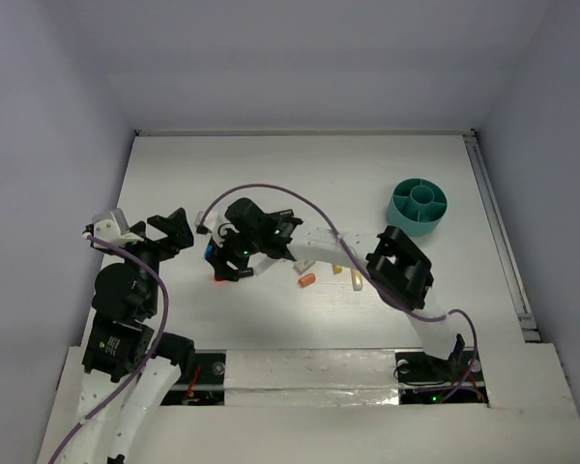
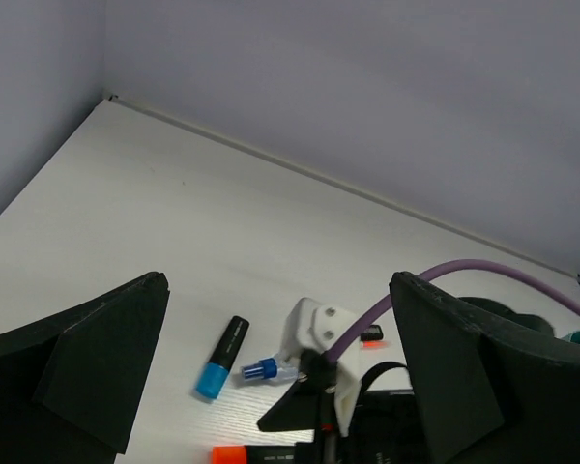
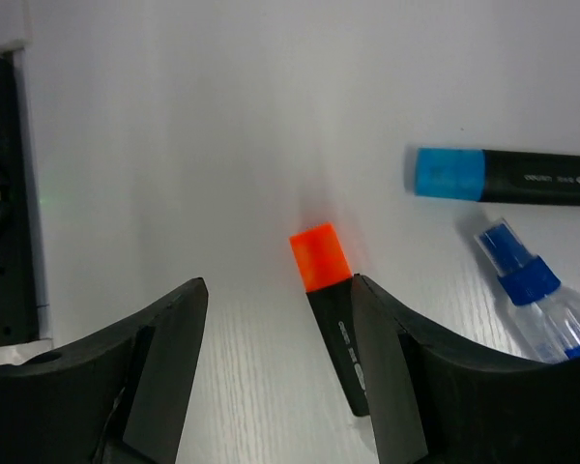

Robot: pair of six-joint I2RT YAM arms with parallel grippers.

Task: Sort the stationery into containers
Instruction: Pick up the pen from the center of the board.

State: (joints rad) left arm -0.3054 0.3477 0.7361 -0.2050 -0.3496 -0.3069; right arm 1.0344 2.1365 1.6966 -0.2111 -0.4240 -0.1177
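Your right gripper [image 3: 278, 290] is down low over the bench [image 1: 271, 174], a little left of its middle. Its fingers are parted around the orange highlighter [image 3: 331, 309] and nothing is clamped. The highlighter lies flat on the bench with its orange cap pointing away from the wrist. Its black barrel runs close along the finger [image 3: 396, 367] on the right of the wrist view; whether the two touch you cannot tell from here. The opposite finger stands well apart from it. Outside the fingers, on that same side, lie a blue-capped marker [image 3: 507, 177] with a black barrel and, just beside it, the blue-white pen [image 3: 539, 295]. Both are flat on the bench and near the highlighter. Your left gripper [image 2: 278, 280] is spread wide and holds nothing. It hovers above the bench close to the left edge, and its camera looks across at the same marker and pen. The teal organiser [image 1: 418, 206] stands upright toward the far right corner of the bench, well apart from both grippers, with its inner dividers visible from above. Around the middle of the bench, just beside the right arm's forearm on the near side, lie the orange stub [image 1: 307, 280], the white eraser [image 1: 304, 265] and the yellow markers [image 1: 355, 280]. These are small in the overhead view, so you cannot tell more than their colour and rough position.
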